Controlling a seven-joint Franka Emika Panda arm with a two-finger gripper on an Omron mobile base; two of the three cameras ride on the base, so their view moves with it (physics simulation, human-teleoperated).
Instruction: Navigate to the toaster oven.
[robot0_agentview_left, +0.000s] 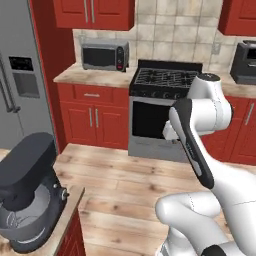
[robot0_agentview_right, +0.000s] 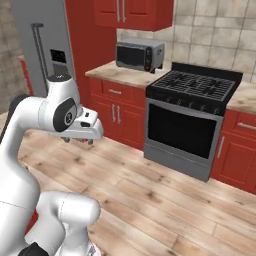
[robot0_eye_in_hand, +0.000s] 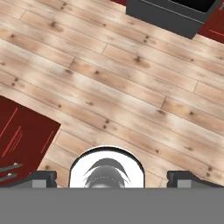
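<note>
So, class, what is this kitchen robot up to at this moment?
The white arm is handling nothing: it is folded over the wooden floor, and its claw has fingertips set wide apart with nothing between them. The toaster oven it must drive to sits on the counter left of the stove, across the room. A stand mixer stands nearby.

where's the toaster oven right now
The small silver-grey toaster oven with a dark glass door sits on the beige countertop against the tiled wall, just left of the black-topped stove and right of the grey refrigerator.
</note>
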